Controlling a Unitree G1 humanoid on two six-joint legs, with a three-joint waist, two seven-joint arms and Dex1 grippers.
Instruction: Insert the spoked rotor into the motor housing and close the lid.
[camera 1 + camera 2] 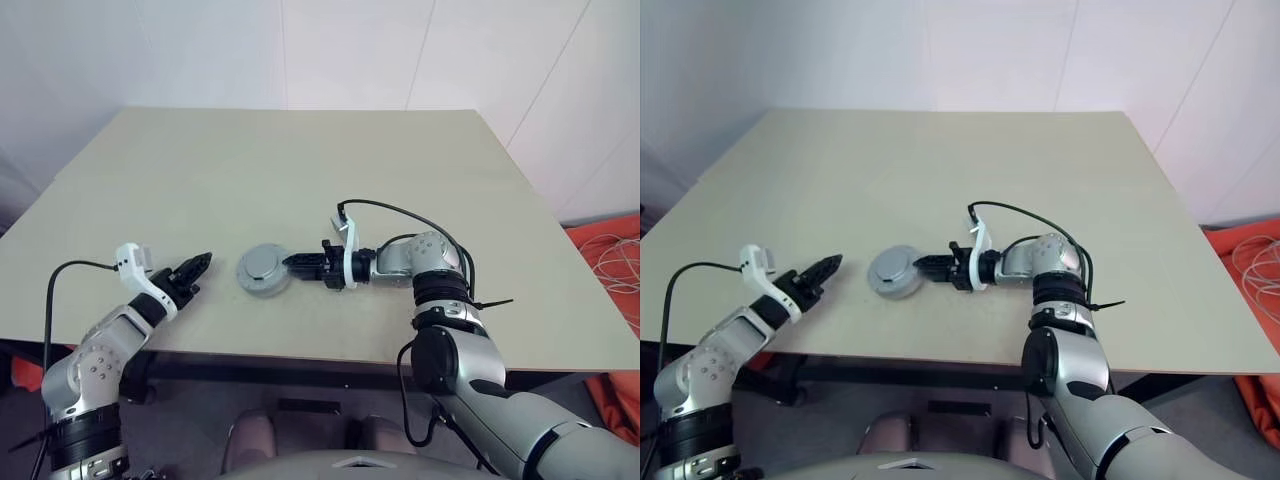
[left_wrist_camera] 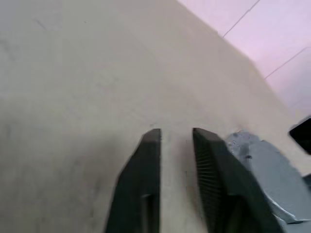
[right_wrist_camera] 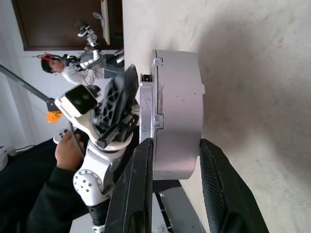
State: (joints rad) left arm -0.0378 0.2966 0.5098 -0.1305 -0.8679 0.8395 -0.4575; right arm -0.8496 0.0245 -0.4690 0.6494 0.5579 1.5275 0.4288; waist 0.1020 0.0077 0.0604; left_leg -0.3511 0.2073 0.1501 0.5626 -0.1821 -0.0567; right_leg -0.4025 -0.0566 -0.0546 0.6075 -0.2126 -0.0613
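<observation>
Motor housing (image 1: 265, 269) sat near the front edge of the beige table (image 1: 300, 170), a little left of centre in the head view, as a round, squat, silver-grey casing with a smooth flat top. That top was the lid (image 3: 150, 111), and in the right wrist view it showed as a thinner grey disc with a small notched tab at its edge, seated flush on the thicker plain drum of the casing so that only a fine seam parted the two. No windings or spokes could be seen from outside. The right claw (image 1: 298, 264) reached in from the right of the frame, lying nearly level, and its two black fingers (image 3: 141, 194) straddled the rim of the casing, one on the lid side and one on the table side, closed on it. The left claw (image 1: 196, 268) stood well apart to the left of the housing, pointing toward it, its ribbed fingers (image 2: 146, 160) parted with a narrow gap and nothing between them. Beyond the housing in the right wrist view, a person's hand (image 3: 68, 150) in a dark sleeve was visible in the room behind.
</observation>
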